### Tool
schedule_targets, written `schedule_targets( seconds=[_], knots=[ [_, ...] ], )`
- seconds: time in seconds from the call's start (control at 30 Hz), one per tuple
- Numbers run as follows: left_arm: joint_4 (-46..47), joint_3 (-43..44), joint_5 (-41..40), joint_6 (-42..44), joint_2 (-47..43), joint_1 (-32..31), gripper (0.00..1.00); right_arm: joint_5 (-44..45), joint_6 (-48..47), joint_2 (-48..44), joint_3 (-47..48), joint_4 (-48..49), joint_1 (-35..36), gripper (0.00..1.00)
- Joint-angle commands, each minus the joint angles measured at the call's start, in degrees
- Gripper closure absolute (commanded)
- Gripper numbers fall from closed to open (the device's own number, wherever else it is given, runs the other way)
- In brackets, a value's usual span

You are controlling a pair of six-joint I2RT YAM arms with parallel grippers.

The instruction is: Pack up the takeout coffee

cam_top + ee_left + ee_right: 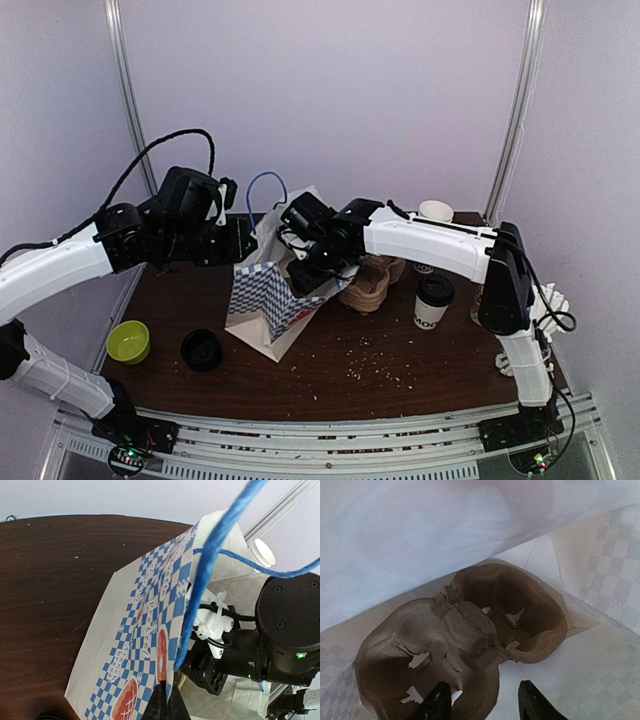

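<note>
Right wrist: right tool (481, 706), parted, astride carrier (470, 630).
Left tool (166, 700): clamped on bag (130, 630) rim.
Advice: withdraw vertically; fetch takeout coffee (433, 300).

The takeout coffee (434, 300) is a single paper cup with a black lid pressed on top. It has a white lower part with black lettering. It stands upright on its base, outside the blue-checked paper bag (268, 300). It is off to the right of that bag, well apart from it and not touching it.
</note>
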Motion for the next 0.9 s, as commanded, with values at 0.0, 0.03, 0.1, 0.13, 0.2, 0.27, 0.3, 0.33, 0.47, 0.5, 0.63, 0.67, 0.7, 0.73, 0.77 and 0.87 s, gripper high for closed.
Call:
schedule_targets(
  seconds=[0.0,0.03,0.1,0.13,0.2,0.27,0.3,0.33,0.47,0.5,0.63,0.67,0.7,0.73,0.77,0.87],
  knots=[
    [3.4,-0.3,0.9,-0.4,0.6,0.3,1.00,-2.2,1.7,1.3,-1.1,1.7,-0.7,0.50],
    [3.5,-0.3,0.9,-0.4,0.7,0.3,1.00,-2.7,1.9,1.3,-1.3,2.2,-0.7,0.49],
    [3.5,-0.4,0.9,-0.3,0.9,0.3,1.00,-3.5,2.2,1.4,-1.4,2.7,-0.7,0.45],
    [3.5,-0.4,0.9,-0.3,0.9,0.3,1.00,-3.7,2.3,1.4,-1.3,2.9,-0.7,0.42],
    [3.4,-0.4,0.9,-0.2,1.0,0.3,1.00,-4.1,2.5,1.1,-1.6,3.3,-0.7,0.32],
    [3.4,-0.4,0.9,-0.1,1.1,0.3,1.00,-4.3,2.8,0.3,-2.1,3.9,-0.6,0.26],
    [3.5,-0.3,0.8,0.0,1.1,0.3,1.00,-4.2,2.9,-0.2,-2.4,4.2,-0.7,0.25],
    [3.4,-0.3,0.8,0.1,1.1,0.2,1.00,-4.2,3.1,-0.7,-2.6,4.4,-0.7,0.24],
    [3.4,-0.3,0.4,0.9,0.9,0.3,1.00,-4.8,4.0,-3.2,-2.7,5.3,-0.7,0.19],
    [3.2,-0.3,0.1,1.1,0.7,0.3,1.00,-5.1,4.2,-4.0,-2.7,5.4,-0.7,0.16],
    [2.3,-0.2,-0.9,1.5,0.5,0.3,1.00,-6.0,4.9,-8.2,-2.7,5.5,-0.7,0.00],
    [2.2,-0.3,-0.9,1.5,0.4,0.3,1.00,-6.2,5.0,-9.1,-2.8,5.4,-0.7,0.00],
    [2.2,-0.4,-1.0,1.7,0.3,0.3,1.00,-6.5,5.0,-9.9,-2.7,5.4,-0.7,0.00],
    [2.1,-0.4,-0.9,1.9,0.3,0.3,1.00,-6.7,5.1,-10.8,-2.7,5.2,-0.7,0.00],
    [2.1,-0.4,-0.9,2.0,0.4,0.3,1.00,-6.8,5.1,-11.5,-2.7,5.2,-0.7,0.00],
    [2.2,-0.5,-0.8,2.1,0.5,0.3,1.00,-7.4,5.2,-13.2,-2.7,4.6,-0.7,0.00]
  ],
)
